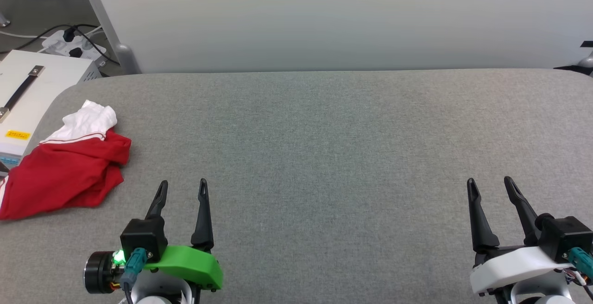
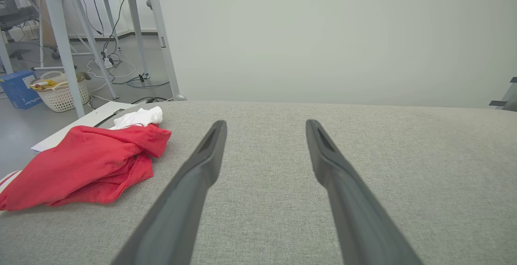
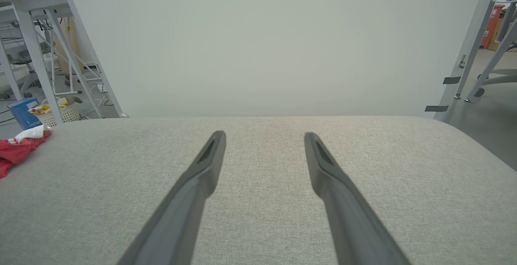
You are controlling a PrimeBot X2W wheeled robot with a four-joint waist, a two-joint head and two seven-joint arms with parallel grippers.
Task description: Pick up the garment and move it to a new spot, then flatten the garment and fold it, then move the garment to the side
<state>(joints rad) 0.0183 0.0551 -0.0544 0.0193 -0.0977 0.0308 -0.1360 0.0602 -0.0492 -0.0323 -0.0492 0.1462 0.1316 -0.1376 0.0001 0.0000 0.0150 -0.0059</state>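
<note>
Grey fabric worktop [image 1: 324, 155] meets a pale wall. The garment [image 1: 69, 169] lies crumpled at nine o'clock, by the edge. The left gripper [image 1: 183, 182] at seven and the right gripper [image 1: 489, 180] at five hover with fingers spread, empty. A shallow pinch could nudge the garment overboard.

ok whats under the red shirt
The garment lies crumpled on the grey padded table, at its left edge beside a white box. The cloth hides anything directly beneath it.
</note>
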